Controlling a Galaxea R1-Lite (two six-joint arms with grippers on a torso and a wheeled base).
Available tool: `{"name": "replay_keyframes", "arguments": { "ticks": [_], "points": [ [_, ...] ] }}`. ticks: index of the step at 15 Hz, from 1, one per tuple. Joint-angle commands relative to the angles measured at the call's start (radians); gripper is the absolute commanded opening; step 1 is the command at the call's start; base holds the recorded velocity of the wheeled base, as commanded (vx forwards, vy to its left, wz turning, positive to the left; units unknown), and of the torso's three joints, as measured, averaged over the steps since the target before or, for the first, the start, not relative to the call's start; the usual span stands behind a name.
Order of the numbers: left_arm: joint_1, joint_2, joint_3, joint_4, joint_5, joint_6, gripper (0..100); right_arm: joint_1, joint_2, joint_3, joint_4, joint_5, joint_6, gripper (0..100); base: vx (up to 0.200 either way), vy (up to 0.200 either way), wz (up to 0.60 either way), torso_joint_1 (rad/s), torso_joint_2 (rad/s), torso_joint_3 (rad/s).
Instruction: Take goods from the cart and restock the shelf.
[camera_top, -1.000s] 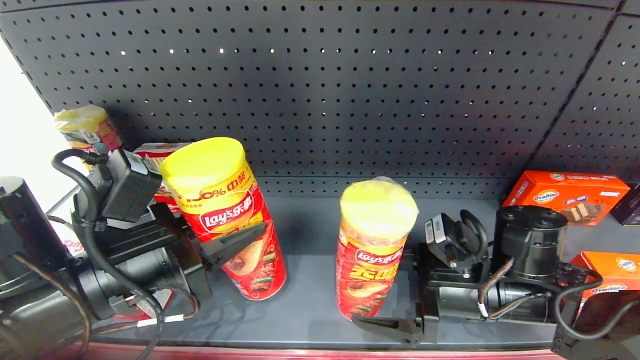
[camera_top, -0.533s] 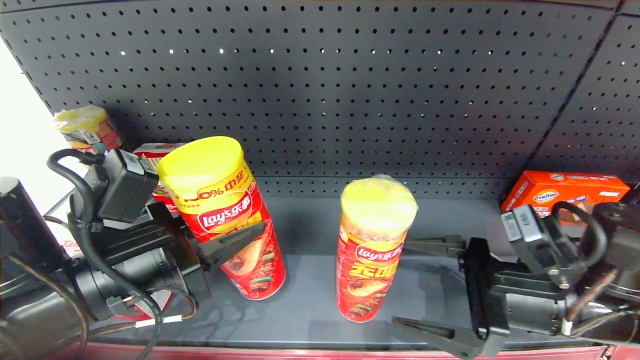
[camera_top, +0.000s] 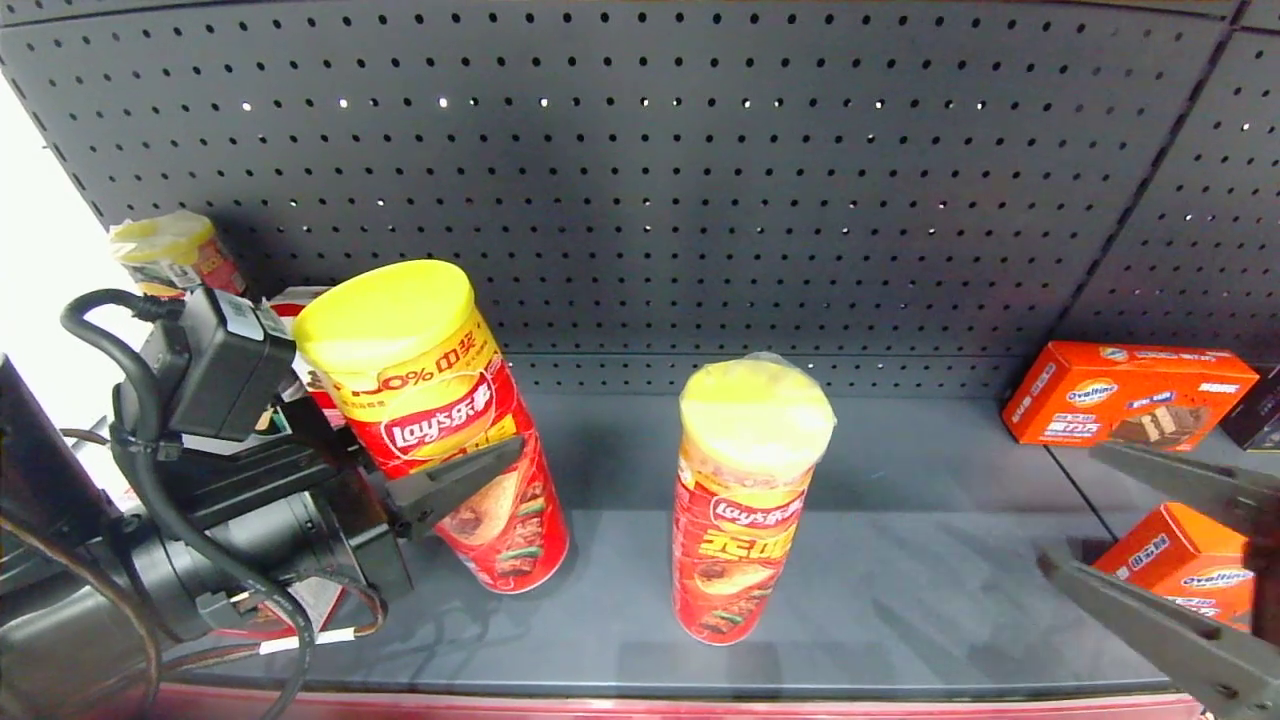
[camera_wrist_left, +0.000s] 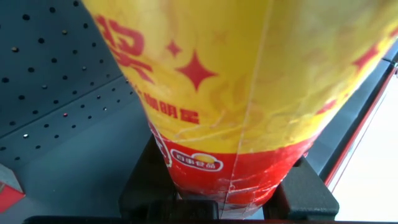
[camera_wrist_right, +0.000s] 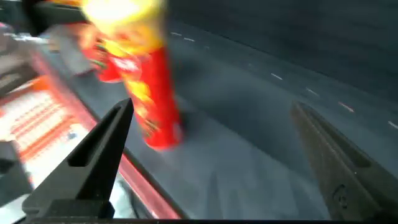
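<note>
Shop: pegboard-backed shelf (camera_top: 900, 560), snack cans (camera_top: 745, 500), boxed goods (camera_top: 1130, 395).

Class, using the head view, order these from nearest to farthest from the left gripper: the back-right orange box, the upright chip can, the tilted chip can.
1. Tilted chip can: between the jaws of the left gripper, on the left.
2. Upright chip can: centre, standing free.
3. Orange box: back right.

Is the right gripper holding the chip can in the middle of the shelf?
No, the middle chip can stands free on the shelf, and the right gripper is open, apart from it.
</note>
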Motion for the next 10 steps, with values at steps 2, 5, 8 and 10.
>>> {"name": "replay_keyframes", "arguments": {
  "ticks": [2,5,8,10],
  "points": [
    [-0.002,-0.001,0.002,0.0,0.0,0.0,0,-0.002,-0.433,0.091,0.312,-0.214,0.007,100,0.0,0.0,0.0,0.0,0.0,0.0],
    [-0.003,-0.002,0.004,0.0,0.0,0.002,0,-0.057,-0.722,0.237,0.542,-0.332,0.007,100,0.0,0.0,0.0,0.0,0.0,0.0],
    [-0.002,-0.005,0.013,0.0,0.0,0.002,0,-0.167,-0.935,0.296,0.689,-0.338,0.011,100,0.0,0.0,0.0,0.0,0.0,0.0],
    [-0.003,-0.007,0.036,-0.002,0.0,0.002,0,-0.207,-0.935,0.296,0.691,-0.321,0.013,100,0.0,0.0,0.0,0.0,0.0,0.0]
  ]
}}
